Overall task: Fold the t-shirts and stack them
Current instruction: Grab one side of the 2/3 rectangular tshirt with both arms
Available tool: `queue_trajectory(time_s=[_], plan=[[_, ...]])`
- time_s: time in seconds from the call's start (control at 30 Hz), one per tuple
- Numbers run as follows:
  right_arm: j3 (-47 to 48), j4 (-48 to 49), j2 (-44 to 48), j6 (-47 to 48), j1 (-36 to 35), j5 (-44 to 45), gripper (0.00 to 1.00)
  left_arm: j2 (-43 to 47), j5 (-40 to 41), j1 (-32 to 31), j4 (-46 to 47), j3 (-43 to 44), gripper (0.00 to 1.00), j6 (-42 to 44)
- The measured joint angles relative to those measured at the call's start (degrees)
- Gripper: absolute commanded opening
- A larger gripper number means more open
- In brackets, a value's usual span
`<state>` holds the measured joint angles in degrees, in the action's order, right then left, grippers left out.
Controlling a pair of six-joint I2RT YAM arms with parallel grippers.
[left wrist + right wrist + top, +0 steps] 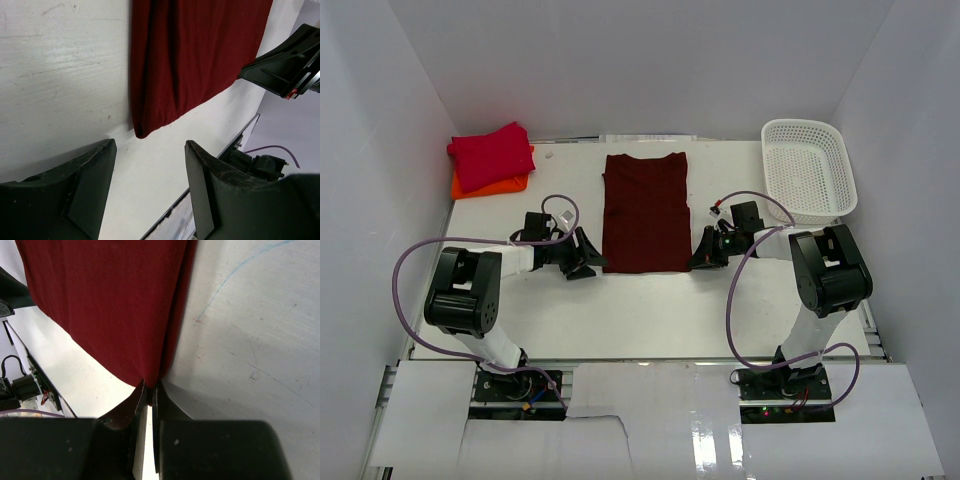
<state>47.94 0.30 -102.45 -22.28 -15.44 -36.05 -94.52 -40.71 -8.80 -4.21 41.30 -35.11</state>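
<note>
The dark maroon t-shirt (645, 213) lies flat mid-table, folded into a long strip. My right gripper (700, 260) is at its near right corner, and in the right wrist view the gripper (150, 386) is shut on that corner of the maroon cloth (110, 305). At the near left corner my left gripper (593, 263) stands open. In the left wrist view the shirt's corner (142, 131) lies just ahead of the left gripper (150, 150), untouched, with bare table between the fingers (92, 180). A crimson red t-shirt (490, 153) sits folded on an orange one (498, 186) at the back left.
A white mesh basket (808, 170) stands at the back right, with nothing in it. White walls close in the table on three sides. The right arm's cable (745, 285) loops beside the shirt. The table's near edge (210, 165) runs well away from the left gripper.
</note>
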Motion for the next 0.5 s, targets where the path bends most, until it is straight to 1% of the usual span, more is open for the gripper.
queue_trajectory(time_s=[0.23, 0.5], plan=[[0.0, -0.2, 0.1, 0.0, 0.0, 0.1, 0.08, -0.5, 1.3, 0.0, 2.6, -0.5, 0.67, -2.4], [0.0, -0.3, 0.2, 0.2, 0.0, 0.1, 0.08, -1.9, 0.9, -0.3, 4.8, -0.4, 0.66, -3.8]])
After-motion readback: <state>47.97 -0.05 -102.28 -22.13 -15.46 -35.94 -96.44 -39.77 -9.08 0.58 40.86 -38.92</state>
